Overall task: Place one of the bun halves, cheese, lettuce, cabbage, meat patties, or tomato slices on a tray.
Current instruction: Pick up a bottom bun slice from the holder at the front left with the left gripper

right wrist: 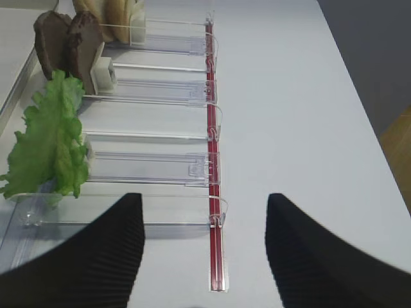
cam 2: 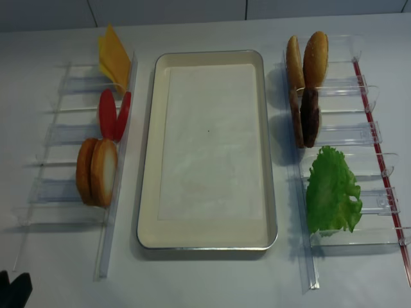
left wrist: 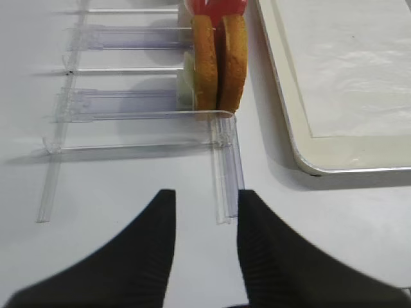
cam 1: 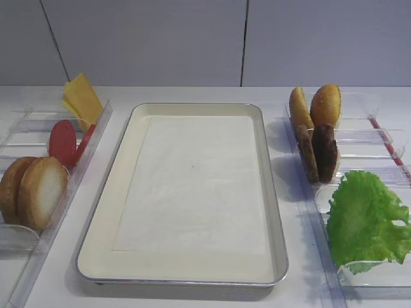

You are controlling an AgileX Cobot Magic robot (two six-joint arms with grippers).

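The cream tray (cam 1: pixel 106 212) lies empty in the middle, white liner inside. In the clear bins on the left stand two bun halves (cam 1: pixel 42 192) on edge, red tomato slices (cam 1: pixel 63 142) and yellow cheese (cam 1: pixel 82 97). On the right are dark meat patties (cam 1: pixel 324 153) and frilly lettuce (cam 1: pixel 366 218). Cabbage is out of view. My left gripper (left wrist: pixel 204 196) is open over bare table, short of the bun halves (left wrist: pixel 221 61) and the bin rail's end. My right gripper (right wrist: pixel 204 199) is part open above the near end of the right bins, with the lettuce (right wrist: pixel 51 144) to its left.
Two golden-brown buns (cam 1: pixel 314 106) stand in the far right bin. A red strip (right wrist: pixel 213 192) runs along the outer side of the right bins. In the left wrist view the tray's near corner (left wrist: pixel 308 163) lies right of the left gripper. The left gripper (cam 2: pixel 14 287) shows at the bottom-left corner.
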